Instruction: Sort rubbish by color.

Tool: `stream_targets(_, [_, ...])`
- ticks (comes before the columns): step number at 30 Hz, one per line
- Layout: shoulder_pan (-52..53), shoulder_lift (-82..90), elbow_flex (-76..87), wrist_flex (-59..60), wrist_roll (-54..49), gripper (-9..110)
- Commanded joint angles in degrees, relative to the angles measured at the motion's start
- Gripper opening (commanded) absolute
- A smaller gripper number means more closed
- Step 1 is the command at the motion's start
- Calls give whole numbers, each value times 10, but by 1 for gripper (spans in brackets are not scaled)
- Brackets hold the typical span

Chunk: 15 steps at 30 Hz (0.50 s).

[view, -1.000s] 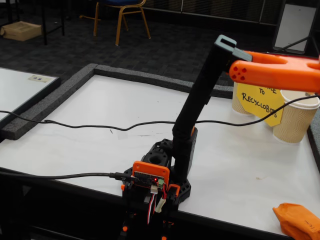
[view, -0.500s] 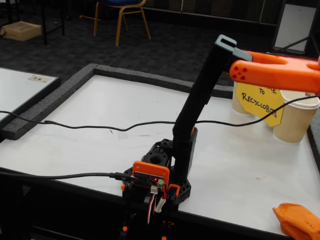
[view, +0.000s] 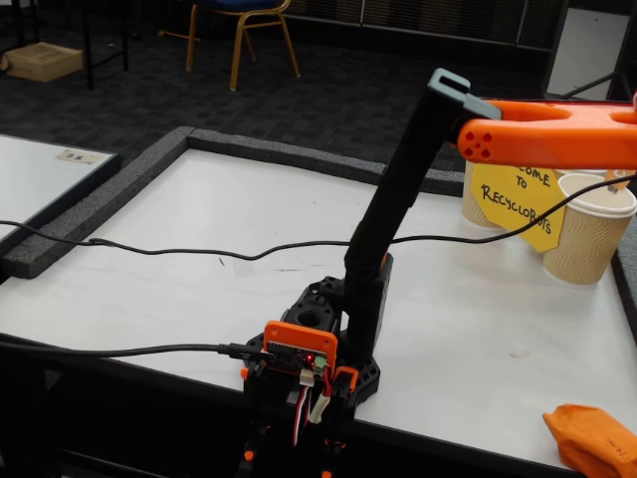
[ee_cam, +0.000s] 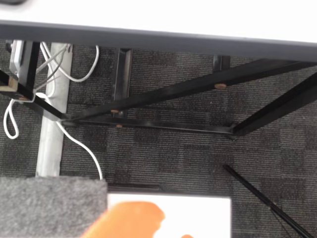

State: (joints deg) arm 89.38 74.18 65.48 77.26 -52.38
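The white desk (view: 199, 249) filled most of the fixed view, edged by a grey foam border (view: 90, 214) and crossed by a black cable (view: 199, 249). From its near edge the arm (view: 388, 209) rose black from its base (view: 318, 349), and its orange upper link (view: 557, 134) ran out past the right edge of that view, so the pincer itself lay outside it; whether it was apart or together could not be told. In the wrist view only a blurred orange shape (ee_cam: 131, 220) showed at the bottom edge, too soft to say whether it was part of the pincer. That view looked past the desk onto dark carpet (ee_cam: 173, 158), black frame legs (ee_cam: 198, 89) and white cables (ee_cam: 74, 74). Below the orange link stood ribbed tan paper cups (view: 587, 234) and, just beside them, the yellow sign (view: 518, 204). The orange paper wad (view: 592, 443) lay on the desk's near right corner, well below the outstretched link and apart from the cups.
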Motion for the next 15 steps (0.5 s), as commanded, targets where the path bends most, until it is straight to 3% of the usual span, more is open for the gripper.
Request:
stream_targets(1, [-31,124,-94,-49,-6,2])
stream_targets(15, [-62,124,-73,-119,-6,2])
